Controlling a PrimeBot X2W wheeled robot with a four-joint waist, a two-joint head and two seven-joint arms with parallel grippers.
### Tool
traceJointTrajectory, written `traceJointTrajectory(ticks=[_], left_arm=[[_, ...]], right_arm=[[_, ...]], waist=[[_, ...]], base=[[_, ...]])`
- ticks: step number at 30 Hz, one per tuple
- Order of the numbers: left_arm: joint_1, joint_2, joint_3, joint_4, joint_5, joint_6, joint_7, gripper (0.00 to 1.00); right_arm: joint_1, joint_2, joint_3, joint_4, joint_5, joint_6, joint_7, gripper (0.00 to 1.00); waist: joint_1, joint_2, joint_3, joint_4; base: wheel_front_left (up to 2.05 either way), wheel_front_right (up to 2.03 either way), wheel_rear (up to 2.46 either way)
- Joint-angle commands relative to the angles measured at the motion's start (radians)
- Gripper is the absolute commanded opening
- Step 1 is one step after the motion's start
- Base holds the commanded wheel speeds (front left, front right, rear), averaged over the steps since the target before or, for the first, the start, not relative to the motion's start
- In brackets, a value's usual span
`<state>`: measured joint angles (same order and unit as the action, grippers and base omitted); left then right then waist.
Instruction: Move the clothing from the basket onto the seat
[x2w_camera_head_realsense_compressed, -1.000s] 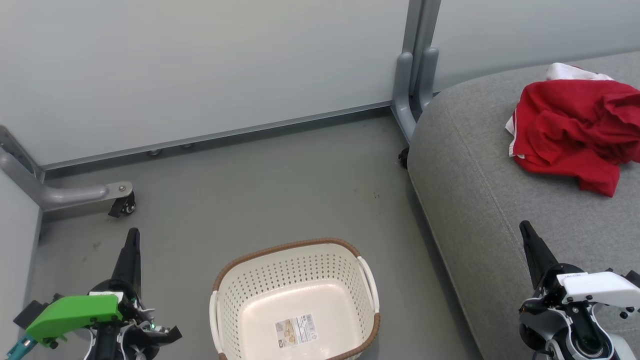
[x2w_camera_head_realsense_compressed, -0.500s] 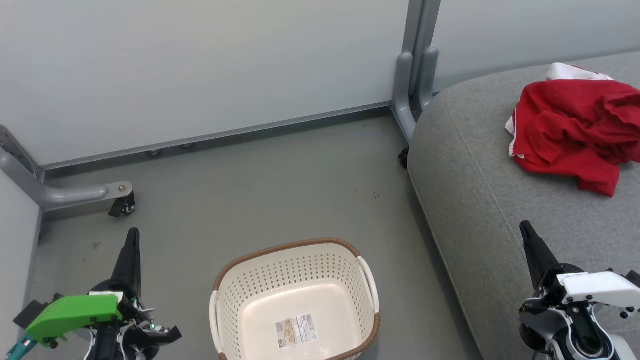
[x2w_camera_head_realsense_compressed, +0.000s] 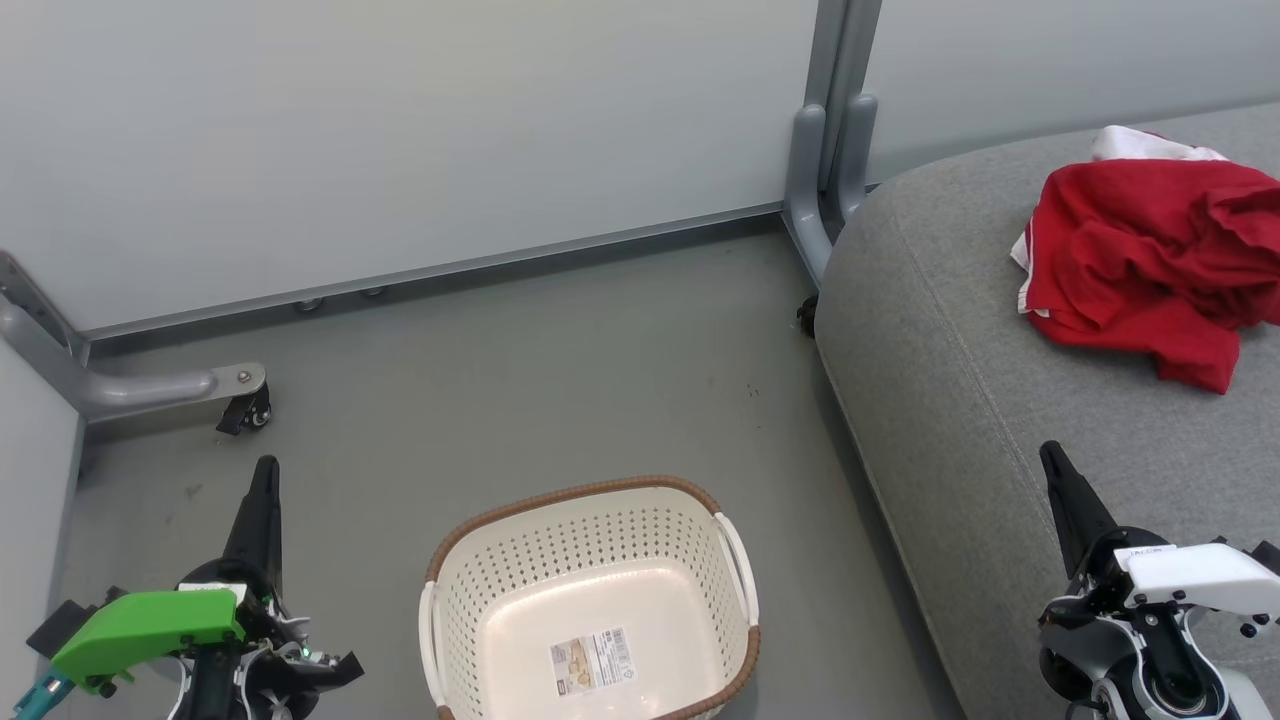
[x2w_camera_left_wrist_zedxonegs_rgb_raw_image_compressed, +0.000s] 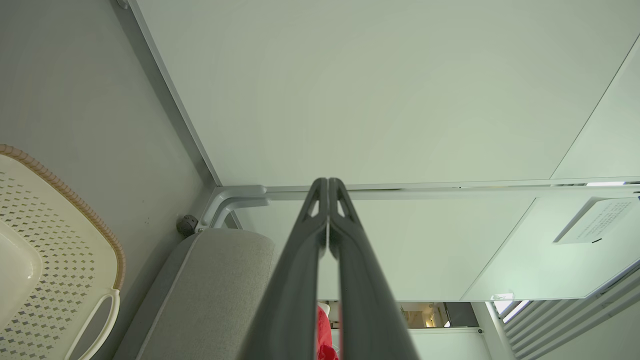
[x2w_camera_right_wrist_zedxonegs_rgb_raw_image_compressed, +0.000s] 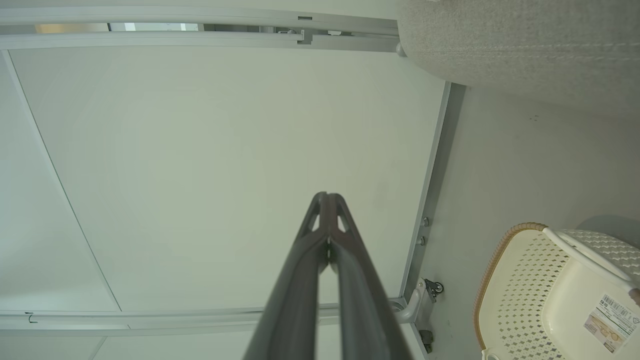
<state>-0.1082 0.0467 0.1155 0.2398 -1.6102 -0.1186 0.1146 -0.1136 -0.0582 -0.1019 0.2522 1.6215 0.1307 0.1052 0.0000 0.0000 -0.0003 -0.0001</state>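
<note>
The clothing (x2w_camera_head_realsense_compressed: 1150, 255), a crumpled red garment with white trim, lies on the grey seat (x2w_camera_head_realsense_compressed: 1000, 420) at the right of the head view. A sliver of red clothing (x2w_camera_left_wrist_zedxonegs_rgb_raw_image_compressed: 325, 335) shows between the left fingers in the left wrist view. The cream basket (x2w_camera_head_realsense_compressed: 590, 600) with a brown rim stands on the floor at bottom centre, holding nothing but its label sticker; it also appears as the basket (x2w_camera_left_wrist_zedxonegs_rgb_raw_image_compressed: 50, 260) and the basket (x2w_camera_right_wrist_zedxonegs_rgb_raw_image_compressed: 555, 295) in the wrist views. My left gripper (x2w_camera_head_realsense_compressed: 265, 475) is shut at lower left, holding nothing. My right gripper (x2w_camera_head_realsense_compressed: 1050, 455) is shut over the seat's front, holding nothing.
Pale partition panels (x2w_camera_head_realsense_compressed: 400, 130) stand behind the grey floor (x2w_camera_head_realsense_compressed: 560, 370). A grey post with a foot (x2w_camera_head_realsense_compressed: 830, 150) rises beside the seat's corner. A caster foot (x2w_camera_head_realsense_compressed: 240, 400) sticks out at the left, near my left gripper.
</note>
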Motion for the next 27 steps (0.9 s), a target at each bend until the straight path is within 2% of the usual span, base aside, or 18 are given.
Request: traceJointTrajectory(ticks=[1, 27], left_arm=[[-0.013, 0.007, 0.002, -0.001, -0.002, -0.003, 0.004, 0.0], [-0.012, 0.007, 0.002, -0.001, -0.002, -0.003, 0.004, 0.0]], right_arm=[[-0.007, -0.003, -0.003, 0.001, 0.002, 0.0, 0.002, 0.0], [-0.007, -0.002, -0.004, 0.001, 0.0, 0.0, 0.004, 0.0]], waist=[[0.0, 0.0, 0.0, 0.0], [0.0, 0.0, 0.0, 0.0]], base=[[0.0, 0.0, 0.0], [0.0, 0.0, 0.0]])
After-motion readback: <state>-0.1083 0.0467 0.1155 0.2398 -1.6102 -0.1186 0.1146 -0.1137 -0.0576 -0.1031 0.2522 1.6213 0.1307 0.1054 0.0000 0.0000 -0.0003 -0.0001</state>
